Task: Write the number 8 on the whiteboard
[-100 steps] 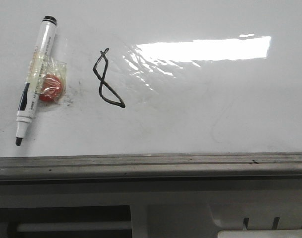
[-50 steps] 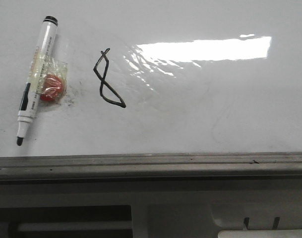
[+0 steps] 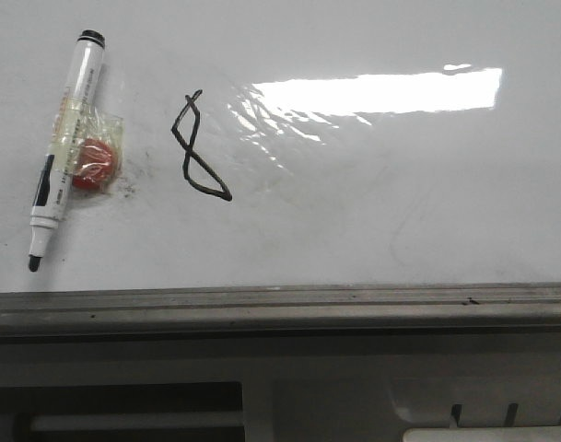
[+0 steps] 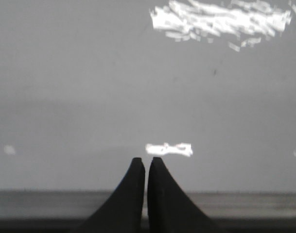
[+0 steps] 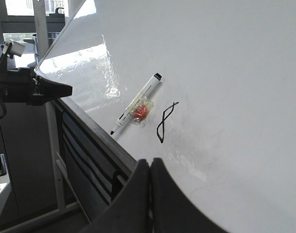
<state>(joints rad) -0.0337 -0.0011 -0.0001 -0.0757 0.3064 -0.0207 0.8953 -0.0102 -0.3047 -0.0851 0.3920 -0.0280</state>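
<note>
The number 8 [image 3: 199, 147] stands finished on the whiteboard [image 3: 372, 230], toward its left side and a little above the near edge rail [image 3: 280, 304]; I judge the writing done, nothing left but to stay clear. Its long axis leans, the top tail tipping to the right and the lower loop pointing to the near right. The marker [image 3: 63, 147] lies just beside it, nearer the left edge, uncapped tip toward the rail. My left gripper [image 4: 146, 167] and right gripper [image 5: 150, 167] are both closed on nothing.
</note>
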